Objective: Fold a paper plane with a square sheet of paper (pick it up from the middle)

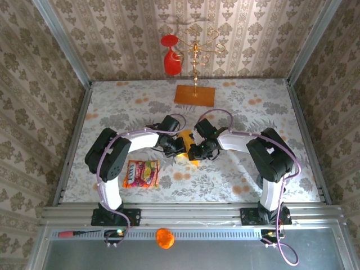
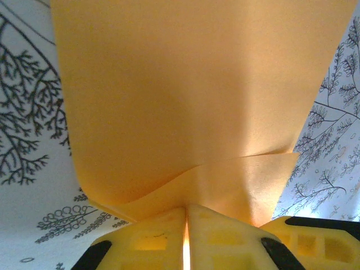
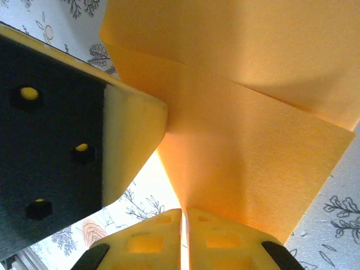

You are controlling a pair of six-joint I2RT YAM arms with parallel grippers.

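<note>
Yellow-orange paper sheet (image 1: pixel 185 136) sits at the middle of the table (image 1: pixel 253 169), up and to the right of the snack packet (image 1: pixel 141 172), mostly hidden under the two wrists. In the top view both arms fold inward with their elbows pushed outward. The left arm arches over the snack packet, and the right arm mirrors it from the far side. The left gripper (image 1: pixel 180 149) and the right gripper (image 1: pixel 194 152) meet nose to nose just right of the snack packet. Their tips are almost touching over the paper.

From the left wrist, the left gripper (image 2: pixel 186 211) has its two yellow fingers pressed together, with only a bright sliver showing between them. They are clamped on the bottom edge of the paper sheet (image 2: pixel 191 95). The paper rises away from the pinch in a broad panel, with a second layer lapping across it low down. One finger (image 2: pixel 315 239) of the right gripper pokes in at the lower right, just beside the pinch.

From the right wrist, the right gripper (image 3: pixel 184 214) is likewise closed, with the paper sheet (image 3: pixel 253 163) nipped between its fingers. The paper fans upward in two overlapping layers with a slanting crease. A finger (image 3: pixel 132 140) of the left gripper, yellow-tipped on a black body, presses against the paper at the left.
</note>
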